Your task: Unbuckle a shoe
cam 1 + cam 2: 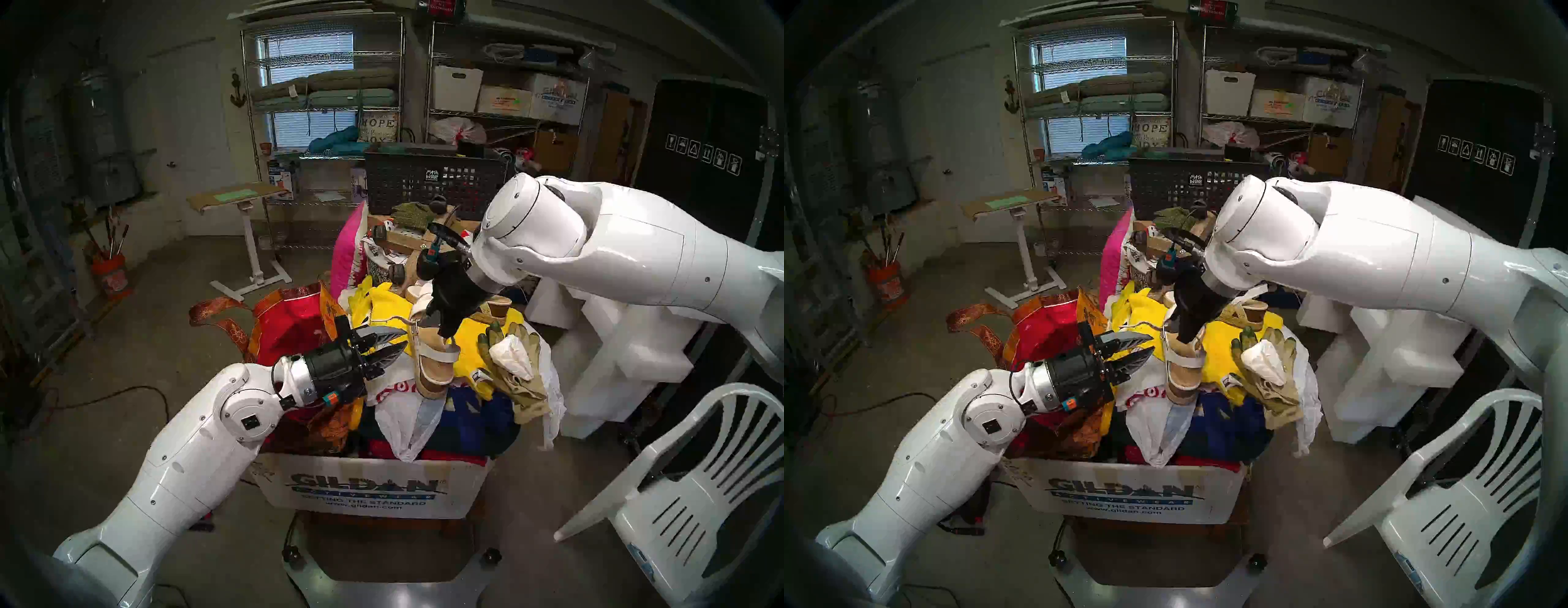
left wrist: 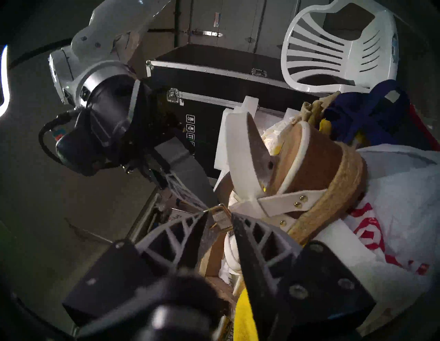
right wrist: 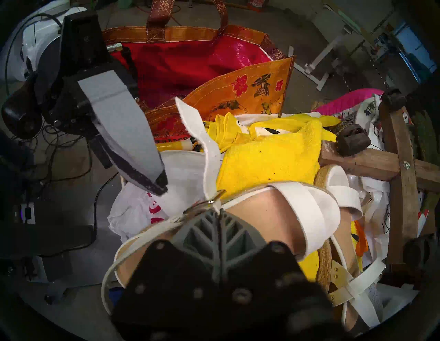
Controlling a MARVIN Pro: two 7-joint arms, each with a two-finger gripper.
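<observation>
The shoe [image 1: 437, 365], a white-strapped sandal with a tan footbed [image 3: 273, 214] and a jute sole [image 2: 342, 188], lies on the clothes pile with its heel toward me. My right gripper [image 1: 445, 333] comes down from above and is shut on the thin ankle strap just beside the gold buckle [image 3: 214, 197]. The strap's loose end [image 3: 190, 123] stands up free. At the sandal's left my left gripper [image 1: 404, 338] is open, its fingertips [image 2: 204, 218] on either side of the buckle [image 2: 220, 219] with small gaps.
The pile fills a cardboard box [image 1: 360, 488]. A red and orange bag [image 1: 297, 322] is on its left, work gloves [image 1: 509, 361] on its right. The twin sandal [image 3: 342, 195] lies behind. White foam blocks [image 1: 628, 339] and a plastic chair [image 1: 700, 488] stand on the right.
</observation>
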